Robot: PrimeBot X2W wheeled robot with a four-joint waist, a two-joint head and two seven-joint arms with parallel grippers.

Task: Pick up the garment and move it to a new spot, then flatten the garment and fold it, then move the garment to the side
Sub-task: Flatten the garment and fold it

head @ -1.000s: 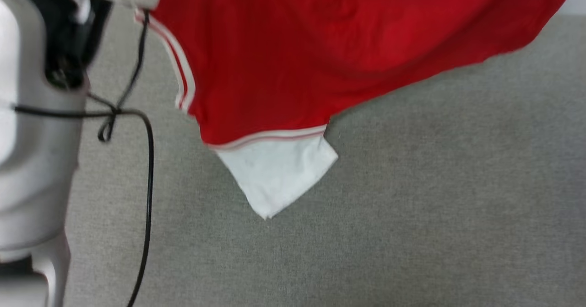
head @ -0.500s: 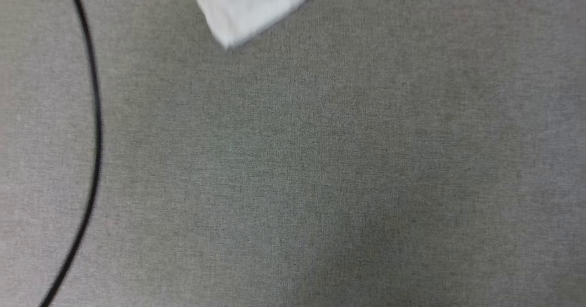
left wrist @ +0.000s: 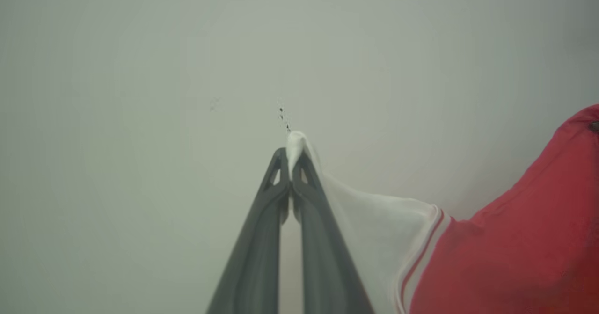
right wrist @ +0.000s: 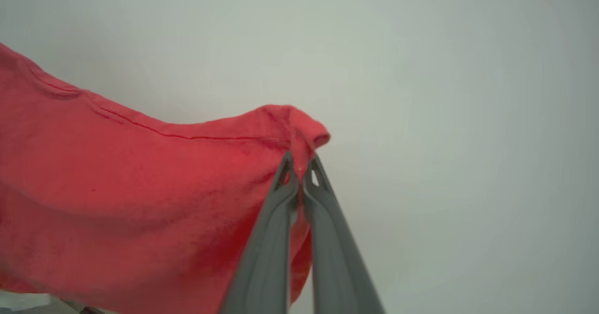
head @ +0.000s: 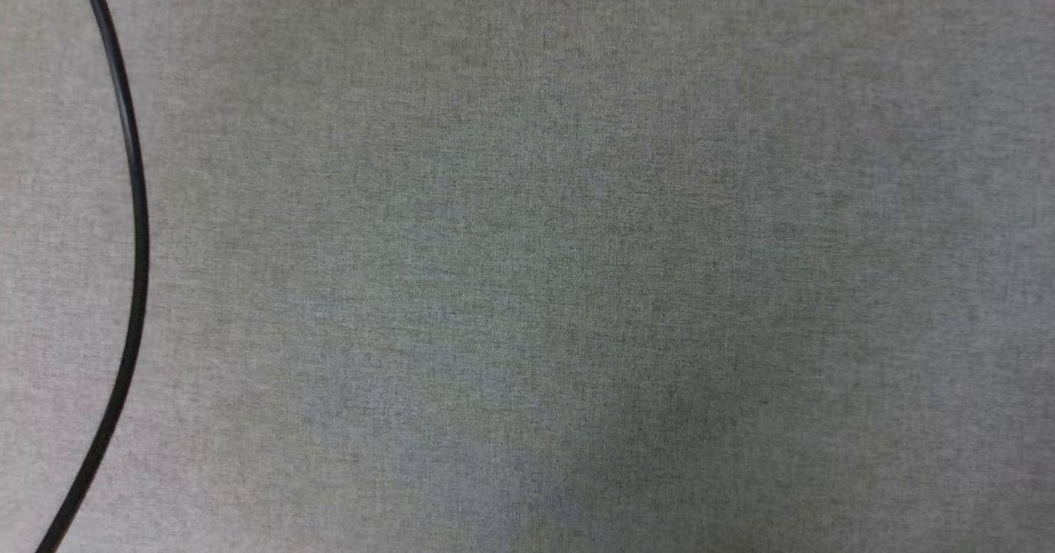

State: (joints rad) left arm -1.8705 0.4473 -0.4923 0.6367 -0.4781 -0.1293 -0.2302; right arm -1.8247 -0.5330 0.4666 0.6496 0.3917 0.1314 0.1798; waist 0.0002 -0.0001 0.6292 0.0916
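The garment hangs in the air between my two grippers. In the left wrist view my left gripper [left wrist: 291, 157] is shut on the tip of a white sleeve [left wrist: 369, 230], and the red body of the garment [left wrist: 514, 239] with striped trim stretches off to the right. In the right wrist view my right gripper [right wrist: 299, 164] is shut on a bunched red corner of the garment [right wrist: 140, 192], which spreads and sags to the left. Both views have a plain pale wall behind the cloth.
The head view looks down on a grey fabric surface [head: 577, 256]. A black cable [head: 136, 240] curves down its left side.
The head view has shifted: the red and white cloth and the pale arm at the left have slid up out of the picture, leaving grey surface and the cable.
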